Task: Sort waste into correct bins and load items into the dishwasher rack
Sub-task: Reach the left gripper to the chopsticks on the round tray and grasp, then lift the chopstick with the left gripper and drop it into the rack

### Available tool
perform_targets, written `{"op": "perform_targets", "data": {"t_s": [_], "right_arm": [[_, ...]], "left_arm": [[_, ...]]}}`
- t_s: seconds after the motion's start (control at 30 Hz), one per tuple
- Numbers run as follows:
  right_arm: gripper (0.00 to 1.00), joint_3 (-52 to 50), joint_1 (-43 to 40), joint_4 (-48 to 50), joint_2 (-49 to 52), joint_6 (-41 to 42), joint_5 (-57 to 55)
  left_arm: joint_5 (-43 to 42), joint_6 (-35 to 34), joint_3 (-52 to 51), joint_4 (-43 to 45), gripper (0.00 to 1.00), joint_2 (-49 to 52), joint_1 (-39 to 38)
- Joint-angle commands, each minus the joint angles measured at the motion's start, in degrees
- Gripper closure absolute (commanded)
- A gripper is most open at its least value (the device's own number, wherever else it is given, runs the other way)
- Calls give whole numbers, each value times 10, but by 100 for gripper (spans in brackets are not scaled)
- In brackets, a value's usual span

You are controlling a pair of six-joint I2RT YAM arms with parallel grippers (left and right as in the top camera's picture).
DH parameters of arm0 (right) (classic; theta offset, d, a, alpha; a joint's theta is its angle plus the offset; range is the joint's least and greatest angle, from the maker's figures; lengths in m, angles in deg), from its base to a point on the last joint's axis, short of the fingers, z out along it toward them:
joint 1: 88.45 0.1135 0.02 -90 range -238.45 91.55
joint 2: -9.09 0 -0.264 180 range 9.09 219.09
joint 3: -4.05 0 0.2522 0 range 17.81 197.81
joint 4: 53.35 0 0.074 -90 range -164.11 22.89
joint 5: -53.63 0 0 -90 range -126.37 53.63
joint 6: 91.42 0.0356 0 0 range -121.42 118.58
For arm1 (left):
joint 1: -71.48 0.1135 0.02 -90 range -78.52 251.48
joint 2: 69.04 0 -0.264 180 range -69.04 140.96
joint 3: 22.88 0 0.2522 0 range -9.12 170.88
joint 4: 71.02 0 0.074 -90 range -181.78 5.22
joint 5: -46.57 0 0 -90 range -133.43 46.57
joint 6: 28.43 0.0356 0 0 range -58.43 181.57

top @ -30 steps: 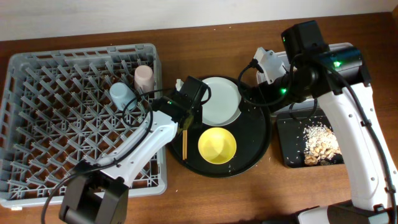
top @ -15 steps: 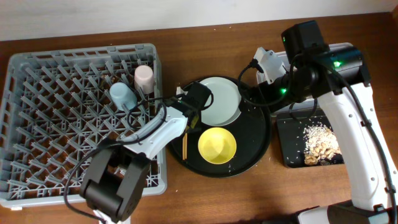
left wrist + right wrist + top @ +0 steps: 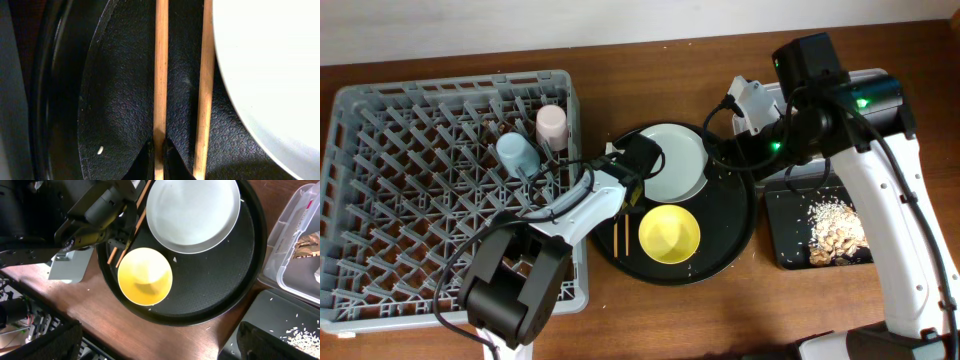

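Note:
My left gripper (image 3: 626,196) is low over the left side of the round black tray (image 3: 730,232). In the left wrist view its jaws (image 3: 160,157) are shut on the left one of two wooden chopsticks (image 3: 161,70); the other chopstick (image 3: 205,75) lies free beside the pale plate (image 3: 270,65). The plate (image 3: 675,160) and the yellow bowl (image 3: 669,233) sit on the round tray. The pink cup (image 3: 551,124) and blue cup (image 3: 514,152) stand in the grey rack (image 3: 420,250). My right gripper (image 3: 160,350) hovers open and empty above the tray.
The shallow black tray (image 3: 788,215) at right holds beige food scraps (image 3: 835,230). The clear tub (image 3: 295,255) stands behind it, with a brown wrapper (image 3: 305,247) inside, mostly hidden under my right arm in the overhead view. Grains lie scattered on the table.
My left arm has swung and its gripper has come down onto the upper end of the chopsticks. The right arm, plate and bowl have not moved.

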Motion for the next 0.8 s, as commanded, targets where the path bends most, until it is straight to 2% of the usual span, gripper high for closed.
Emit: {"op": "perform_targets", "data": {"t_s": [0.0,0.07,0.1,0.2,0.4,0.6,0.77], "right_arm": [[1,-1,-3,0,0,-2,-3],[1,-1,-3,0,0,-2,-3],[1,-1,-3,0,0,-2,-3],[1,-1,-3,0,0,-2,-3],[1,-1,-3,0,0,-2,-3],[1,-1,-3,0,0,-2,-3],[1,-1,-3,0,0,-2,-3]], "left_arm": [[2,-8,-10,-8,94,26,2],[1,-8,-15,-8,95,26,2],[0,-8,-15,-8,99,26,2],[-11,-7,-5,-9,100,23,3],[-10,12,73,-73,100,-73,7],[3,37,89,-191,100,-235,42],[2,96,85,-275,100,-237,103]]}}
